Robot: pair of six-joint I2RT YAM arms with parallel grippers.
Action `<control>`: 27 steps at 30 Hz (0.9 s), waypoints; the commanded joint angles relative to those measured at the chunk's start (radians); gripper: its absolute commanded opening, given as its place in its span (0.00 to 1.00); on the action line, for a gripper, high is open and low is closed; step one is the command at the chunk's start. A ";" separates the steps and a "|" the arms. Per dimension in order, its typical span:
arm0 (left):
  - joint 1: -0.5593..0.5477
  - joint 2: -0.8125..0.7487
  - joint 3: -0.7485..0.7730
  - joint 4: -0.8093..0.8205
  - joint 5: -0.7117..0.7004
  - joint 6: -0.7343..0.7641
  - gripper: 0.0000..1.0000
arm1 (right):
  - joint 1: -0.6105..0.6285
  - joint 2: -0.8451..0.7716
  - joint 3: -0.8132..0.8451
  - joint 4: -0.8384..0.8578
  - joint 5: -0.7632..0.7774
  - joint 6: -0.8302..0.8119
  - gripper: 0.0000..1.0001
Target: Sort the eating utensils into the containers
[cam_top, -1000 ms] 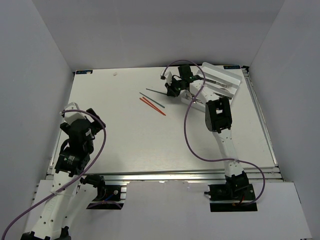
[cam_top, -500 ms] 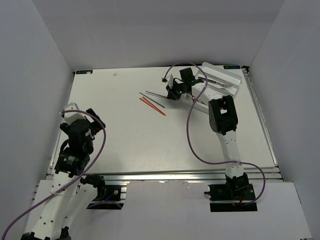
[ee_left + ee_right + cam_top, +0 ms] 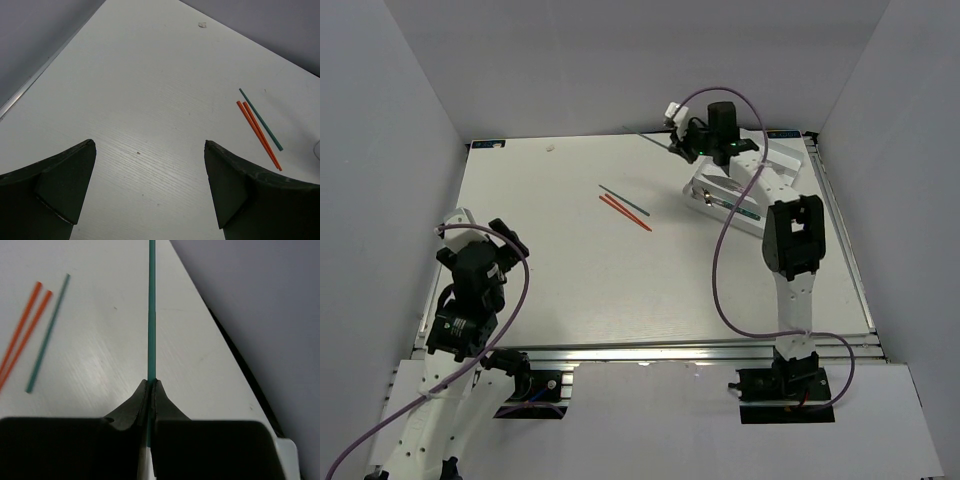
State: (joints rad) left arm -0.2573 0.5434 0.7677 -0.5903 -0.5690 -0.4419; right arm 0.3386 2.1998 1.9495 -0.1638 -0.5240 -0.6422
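Pinching 1 green chopstick (image 3: pixel 151 300), right hand (image 3: pixel 151 383) hangs near the tray (image 3: pixel 782 160).

One thin dark green chopstick (image 3: pixel 151 315) is pinched between the right fingers (image 3: pixel 134 402), off the table (image 3: pixel 570 260). Two red-orange chopsticks (image 3: pixel 625 213) and another dark green chopstick (image 3: pixel 624 199) lie side by side mid-table, apart from the white rectangular plastic cutlery tray (image 3: pixel 788 165).
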 commanded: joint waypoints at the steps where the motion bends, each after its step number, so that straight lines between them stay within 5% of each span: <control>1: -0.002 -0.014 0.002 0.014 -0.011 0.003 0.98 | -0.136 -0.043 -0.063 0.096 0.006 -0.100 0.00; 6: -0.002 -0.019 0.001 0.012 -0.011 0.002 0.98 | -0.265 -0.046 -0.196 0.314 0.103 -0.200 0.00; 27: -0.007 0.044 0.004 0.010 -0.012 0.003 0.98 | -0.490 0.150 -0.103 0.399 0.124 -0.404 0.00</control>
State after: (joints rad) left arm -0.2584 0.5816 0.7677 -0.5903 -0.5690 -0.4419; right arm -0.1322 2.3322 1.8179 0.1551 -0.3744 -1.0180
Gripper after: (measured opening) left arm 0.979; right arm 0.020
